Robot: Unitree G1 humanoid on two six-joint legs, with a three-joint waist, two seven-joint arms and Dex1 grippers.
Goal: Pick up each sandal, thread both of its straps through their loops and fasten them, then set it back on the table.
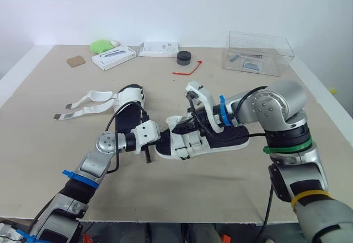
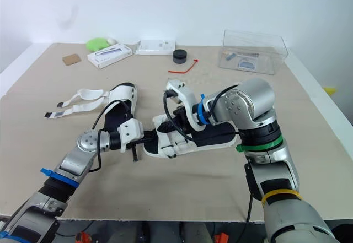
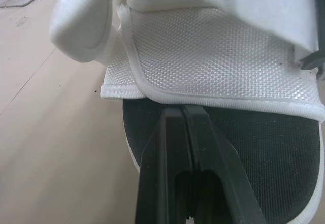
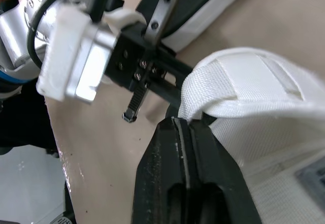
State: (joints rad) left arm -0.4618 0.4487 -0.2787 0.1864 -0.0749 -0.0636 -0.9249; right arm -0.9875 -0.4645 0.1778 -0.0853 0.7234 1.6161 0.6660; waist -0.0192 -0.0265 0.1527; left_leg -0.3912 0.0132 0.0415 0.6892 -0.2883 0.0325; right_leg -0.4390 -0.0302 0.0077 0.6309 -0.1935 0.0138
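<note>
Left claw (image 3: 184, 113) is clenched, fingers pressed flat together. Its tips sit right at the hem of the white mesh toe panel (image 3: 213, 56) of the near sandal (image 1: 229, 137), over the black footbed. Right claw (image 4: 177, 125) is clenched too, tips hard against the curved white strap (image 4: 244, 82) of the same sandal. It may be nipping the strap's edge, but I can't tell from the wrist cam.

On the head cam that sandal lies mid-table (image 1: 220, 193) between my two arms, toe end at the L claw. The R claw is up at the raised strap, further back along the shoe.

The second sandal (image 1: 131, 97) lies flat just behind the L arm, further back and to the left. Its loose straps (image 1: 88, 108) are undone and stretched out leftward on the table.

Along the far edge, L to R:
- brown card (image 1: 76, 61)
- green lump (image 1: 101, 46)
- two white boxes (image 1: 114, 57)
- black puck (image 1: 183, 57)
- red tie (image 1: 187, 69)
- clear plastic box (image 1: 259, 53) at the R corner
</note>
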